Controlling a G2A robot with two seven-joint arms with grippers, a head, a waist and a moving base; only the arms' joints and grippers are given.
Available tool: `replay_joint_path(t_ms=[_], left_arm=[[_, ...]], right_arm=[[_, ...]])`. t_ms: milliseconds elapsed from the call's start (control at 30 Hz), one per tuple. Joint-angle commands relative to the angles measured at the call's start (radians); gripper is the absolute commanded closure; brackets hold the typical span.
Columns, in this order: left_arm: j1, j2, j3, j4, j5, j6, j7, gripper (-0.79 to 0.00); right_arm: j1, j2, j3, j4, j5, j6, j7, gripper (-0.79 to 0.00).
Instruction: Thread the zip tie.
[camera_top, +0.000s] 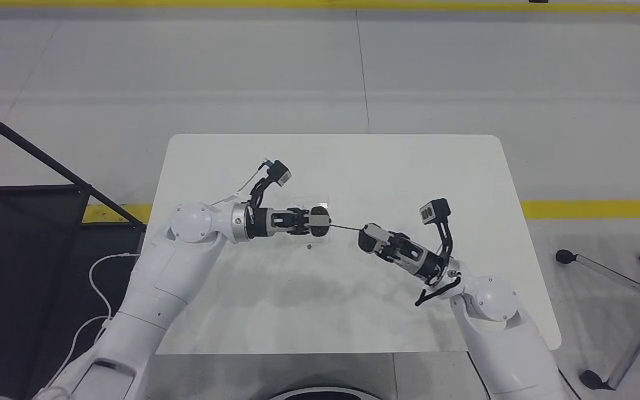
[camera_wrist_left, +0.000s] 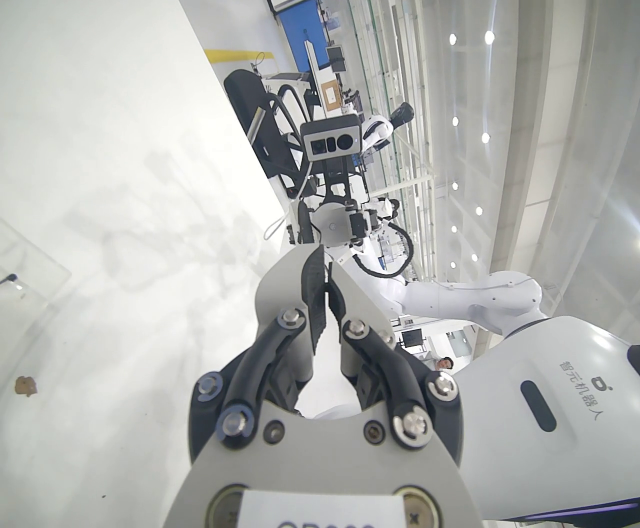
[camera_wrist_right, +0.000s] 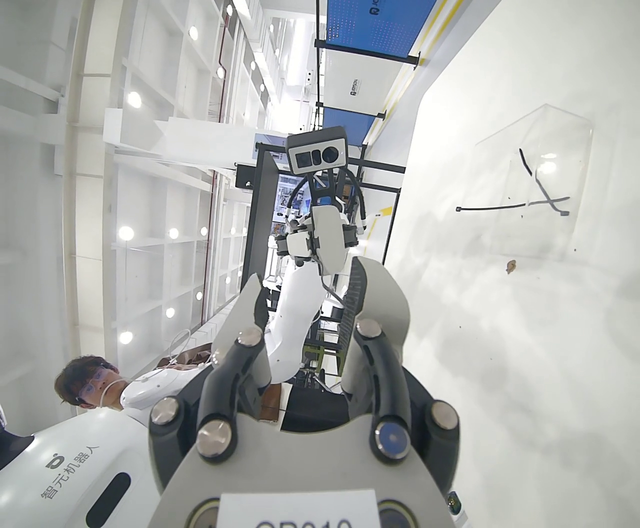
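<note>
Where the two arms meet over the middle of the bench (camera_top: 420, 160), the zip tie (camera_top: 343, 228) spans the gap between them as a thin dark line. Its long axis runs side to side across the bench, slightly skewed. The end at the left gripper (camera_wrist_left: 324, 257) sits a bit farther from the robot, the end toward the right gripper (camera_wrist_right: 307, 280) a bit nearer.

Left jaws are narrow, pinched on one end of the tie; the left wrist view shows a thin dark strip between the pads. Right jaws stand apart with a moderate gap, and nothing is seen clamped in them. The tie's free end points at the right gripper's tips and reaches them in the top view; can't tell if it touches. The grippers face each other, roughly in line with the tie.

Also on the bench: a clear sheet (camera_wrist_right: 560, 150) with spare ties (camera_wrist_right: 492, 207) lying flat and crossed on it, and a brown crumb (camera_wrist_right: 511, 266) just beside the sheet's edge.
</note>
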Motion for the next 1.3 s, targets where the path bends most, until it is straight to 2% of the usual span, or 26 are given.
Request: replay_joint_path(t_ms=[0, 133, 200, 233, 267, 300, 433, 500, 533, 567, 600, 833, 1100, 1267], left_arm=[[-0.002, 0.0, 0.003, 0.001, -0.001, -0.001, -0.002, 0.0], [-0.004, 0.0, 0.005, 0.003, -0.002, -0.004, -0.001, 0.0], [-0.005, 0.0, 0.006, 0.004, -0.002, -0.005, 0.0, 0.0], [-0.005, 0.001, 0.007, 0.004, -0.002, -0.005, 0.0, 0.0], [-0.005, 0.001, 0.008, 0.004, -0.004, -0.006, 0.0, 0.0], [-0.006, 0.001, 0.008, 0.004, -0.005, -0.006, 0.0, 0.0], [-0.007, 0.001, 0.011, 0.002, -0.005, -0.008, -0.001, 0.0], [-0.009, 0.001, 0.015, -0.001, -0.002, -0.01, -0.01, -0.212], [-0.009, 0.002, 0.016, -0.002, -0.003, -0.013, -0.014, -0.36], [-0.009, 0.002, 0.016, -0.002, -0.005, -0.015, -0.015, -0.714], [-0.01, 0.002, 0.014, -0.003, -0.006, -0.017, -0.014, -0.785], [0.009, 0.005, -0.028, -0.018, -0.027, -0.052, 0.121, -0.785], [0.081, -0.002, -0.043, -0.07, 0.011, -0.137, 0.346, -0.785], [0.112, -0.015, -0.012, -0.108, 0.075, -0.136, 0.492, -0.785]], right_arm=[[0.002, 0.0, -0.002, 0.001, 0.0, -0.001, 0.001, -0.265], [0.003, 0.001, -0.004, 0.004, 0.003, 0.0, 0.001, -0.194], [0.005, 0.001, -0.005, 0.007, 0.003, 0.001, 0.002, -0.117], [0.005, 0.001, -0.005, 0.008, 0.004, 0.001, 0.002, -0.117], [0.006, 0.002, -0.006, 0.009, 0.006, 0.0, 0.003, -0.04], [0.006, 0.002, -0.006, 0.01, 0.007, 0.0, 0.003, 0.0], [0.007, 0.003, -0.006, 0.011, 0.007, -0.002, 0.001, 0.0], [0.007, 0.003, -0.006, 0.011, 0.007, -0.002, 0.001, 0.0], [0.007, 0.003, -0.006, 0.011, 0.008, -0.004, 0.001, 0.0], [0.006, 0.004, -0.006, 0.011, 0.007, -0.004, -0.002, 0.0], [0.005, 0.004, -0.005, 0.01, 0.007, -0.006, -0.003, 0.0], [-0.014, 0.004, 0.01, -0.01, 0.01, -0.029, -0.067, 0.0], [-0.069, -0.007, 0.022, -0.063, -0.015, -0.1, -0.32, 0.0], [-0.078, -0.019, -0.002, -0.083, -0.038, -0.122, -0.44, 0.0]])
